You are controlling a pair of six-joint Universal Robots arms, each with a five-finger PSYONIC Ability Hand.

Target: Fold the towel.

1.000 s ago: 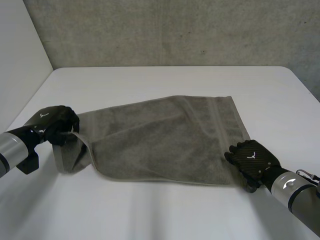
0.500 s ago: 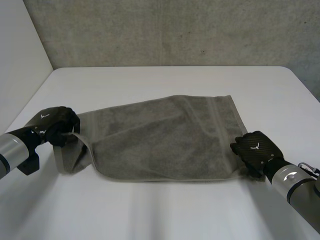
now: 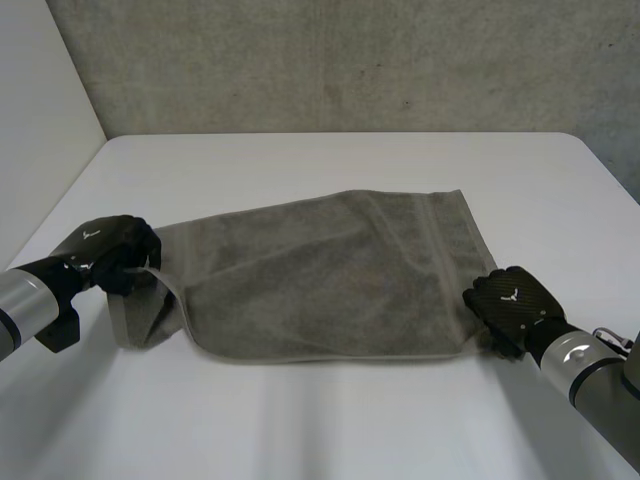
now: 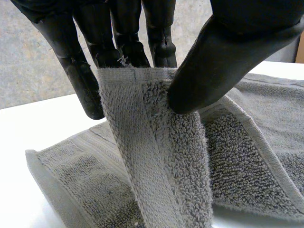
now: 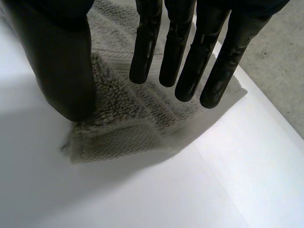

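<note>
A grey-green towel (image 3: 330, 270) lies spread on the white table (image 3: 330, 170), its left end folded over and raised a little. My left hand (image 3: 110, 250) is shut on that left end. In the left wrist view the thumb (image 4: 213, 61) pinches a strip of the towel's hem (image 4: 156, 156) against the fingers. My right hand (image 3: 510, 300) sits at the towel's near right corner. In the right wrist view its fingers (image 5: 190, 57) stand straight above the corner (image 5: 128, 118), which lies flat on the table, and the thumb (image 5: 61, 61) is down beside it.
The table's far edge meets a grey concrete wall (image 3: 350, 60), and a pale wall (image 3: 40, 120) stands at the left. Bare white table surrounds the towel on every side.
My right hand has shifted slightly at the towel's near right corner, its fingers drawing closer together. The left hand keeps its pinch and has barely moved.
</note>
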